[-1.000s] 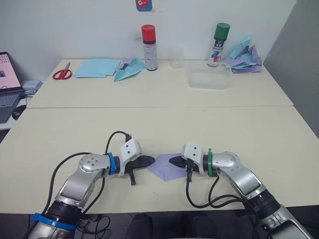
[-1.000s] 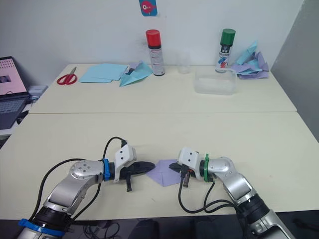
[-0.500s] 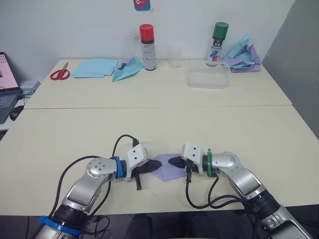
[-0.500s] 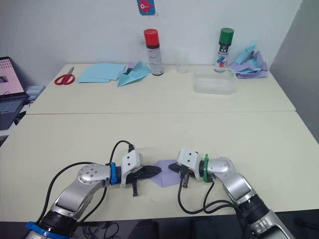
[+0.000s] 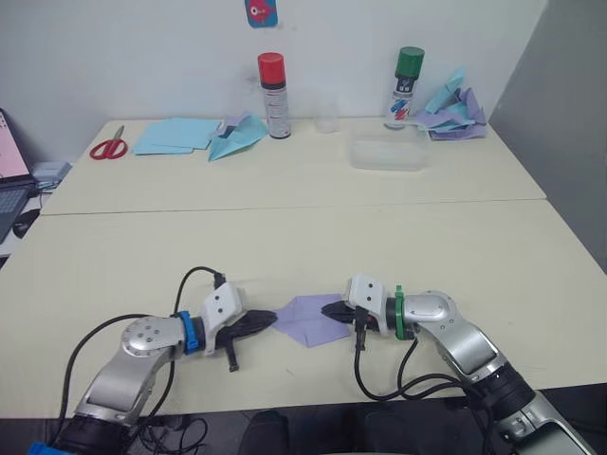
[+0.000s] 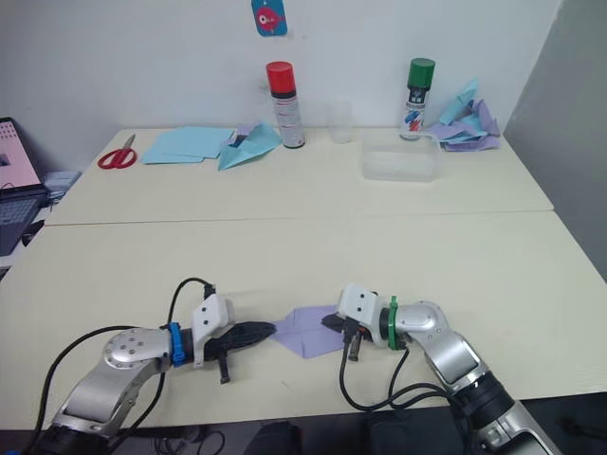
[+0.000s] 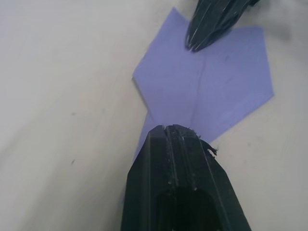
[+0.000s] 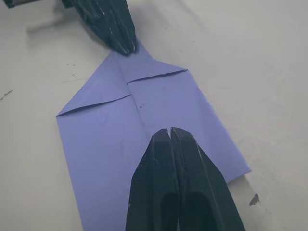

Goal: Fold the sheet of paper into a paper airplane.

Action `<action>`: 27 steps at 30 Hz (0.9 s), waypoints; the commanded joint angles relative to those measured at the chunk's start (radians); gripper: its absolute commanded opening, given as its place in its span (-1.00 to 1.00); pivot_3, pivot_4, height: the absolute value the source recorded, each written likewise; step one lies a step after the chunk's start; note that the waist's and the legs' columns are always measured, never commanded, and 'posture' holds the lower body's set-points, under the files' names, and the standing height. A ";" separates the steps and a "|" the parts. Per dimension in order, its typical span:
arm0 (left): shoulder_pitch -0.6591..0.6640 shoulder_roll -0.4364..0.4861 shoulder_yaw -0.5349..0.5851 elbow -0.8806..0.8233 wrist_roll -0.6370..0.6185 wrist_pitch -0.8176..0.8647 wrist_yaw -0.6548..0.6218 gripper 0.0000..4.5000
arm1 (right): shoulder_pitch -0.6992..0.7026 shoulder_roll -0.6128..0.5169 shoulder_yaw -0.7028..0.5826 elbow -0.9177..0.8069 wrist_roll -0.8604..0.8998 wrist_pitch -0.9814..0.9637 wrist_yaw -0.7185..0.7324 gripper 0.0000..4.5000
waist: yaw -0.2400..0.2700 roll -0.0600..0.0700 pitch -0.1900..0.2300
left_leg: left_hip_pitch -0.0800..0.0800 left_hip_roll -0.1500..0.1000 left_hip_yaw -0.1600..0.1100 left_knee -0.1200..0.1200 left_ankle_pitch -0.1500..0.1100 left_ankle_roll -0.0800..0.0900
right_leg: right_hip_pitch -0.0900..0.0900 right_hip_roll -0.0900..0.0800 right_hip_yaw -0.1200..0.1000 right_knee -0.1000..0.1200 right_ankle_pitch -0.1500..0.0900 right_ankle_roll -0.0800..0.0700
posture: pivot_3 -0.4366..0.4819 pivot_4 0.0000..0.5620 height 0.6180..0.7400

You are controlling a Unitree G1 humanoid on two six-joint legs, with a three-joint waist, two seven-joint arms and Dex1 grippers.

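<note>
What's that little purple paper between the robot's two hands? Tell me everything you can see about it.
The sheet of paper is thin, lavender and lies flat on the cream table near its front edge. It is partly folded: two corners are turned in to form a point, with a straight crease down the middle. The point faces the left gripper, whose closed black fingers rest on the tip. The right gripper, fingers closed too, presses on the square end.
</note>
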 commanded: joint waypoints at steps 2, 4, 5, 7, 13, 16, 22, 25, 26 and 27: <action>0.070 0.042 0.019 0.060 0.050 0.072 0.041 -1.00 | 0.018 -0.027 0.014 0.036 -0.031 0.026 0.013 -0.98 | 0.000 0.000 -0.001 | 0.008 0.000 0.000 -0.006 0.000 0.000 | 0.000 -0.002 0.001 -0.001 -0.002 -0.004 | -0.05 -0.47 1.00; 0.073 0.049 0.052 0.015 0.016 0.089 0.040 -1.00 | 0.018 -0.028 0.015 0.037 -0.031 0.026 0.014 -0.98 | 0.000 0.000 0.000 | 0.008 0.000 0.000 -0.008 0.000 0.000 | 0.000 -0.001 0.001 0.000 -0.003 -0.004 | -0.05 -0.47 1.00; 0.072 0.051 0.077 -0.011 -0.012 0.097 0.037 -1.00 | 0.016 -0.027 0.016 0.039 -0.031 0.025 0.015 -0.98 | 0.000 -0.001 0.000 | 0.008 0.000 0.001 -0.008 0.000 0.000 | 0.000 -0.001 0.001 0.000 -0.003 -0.005 | -0.05 -0.47 1.00; 0.067 0.047 0.132 -0.074 -0.085 0.134 0.035 -1.00 | 0.013 -0.026 0.016 0.043 -0.031 0.023 0.016 -0.98 | 0.000 -0.002 0.001 | 0.006 0.000 0.001 -0.009 0.000 0.000 | 0.001 0.000 0.000 0.002 -0.002 -0.003 | -0.05 -0.47 1.00; 0.029 0.038 0.193 -0.226 -0.207 0.248 0.031 -1.00 | 0.009 -0.022 0.013 0.053 -0.032 0.017 0.022 -0.98 | 0.001 -0.012 0.009 | 0.004 0.001 0.000 -0.010 0.000 0.000 | 0.000 0.001 -0.002 0.002 -0.002 0.000 | -0.05 -0.47 1.00; 0.014 0.025 0.144 -0.273 -0.200 0.273 0.038 -1.00 | 0.006 -0.020 0.014 0.057 -0.032 0.014 0.025 -0.98 | 0.001 -0.013 0.011 | 0.004 0.001 0.000 -0.010 0.000 -0.001 | 0.000 0.000 -0.001 0.002 -0.002 0.000 | -0.05 -0.47 1.00; -0.011 0.013 -0.019 -0.218 -0.049 0.237 0.062 -1.00 | -0.006 -0.014 0.013 0.063 -0.031 0.014 0.028 -0.98 | 0.001 -0.013 0.013 | 0.004 0.000 0.001 -0.010 0.000 -0.001 | 0.000 0.001 0.000 0.001 -0.002 0.000 | -0.05 -0.47 1.00; -0.032 0.007 -0.062 -0.146 0.005 0.192 0.057 -1.00 | -0.005 -0.012 0.006 0.052 -0.022 0.013 0.029 -0.98 | 0.002 -0.014 0.014 | 0.004 0.000 0.000 -0.010 0.000 -0.001 | 0.000 0.001 -0.002 0.002 -0.002 0.000 | -0.05 -0.47 1.00; -0.042 0.002 -0.069 -0.127 0.012 0.188 0.058 -1.00 | -0.005 -0.012 0.004 0.048 -0.020 0.014 0.030 -0.98 | 0.003 -0.013 0.014 | 0.005 0.000 0.000 -0.010 0.000 -0.001 | 0.000 0.001 -0.002 0.002 -0.002 0.000 | -0.05 -0.47 1.00; -0.051 -0.004 -0.074 -0.112 0.015 0.189 0.060 -1.00 | -0.003 -0.014 0.003 0.039 -0.016 0.013 0.034 -0.98 | 0.003 -0.013 0.014 | 0.005 0.000 0.000 -0.010 0.000 -0.001 | 0.000 0.001 -0.001 0.002 -0.002 0.000 | -0.05 -0.47 1.00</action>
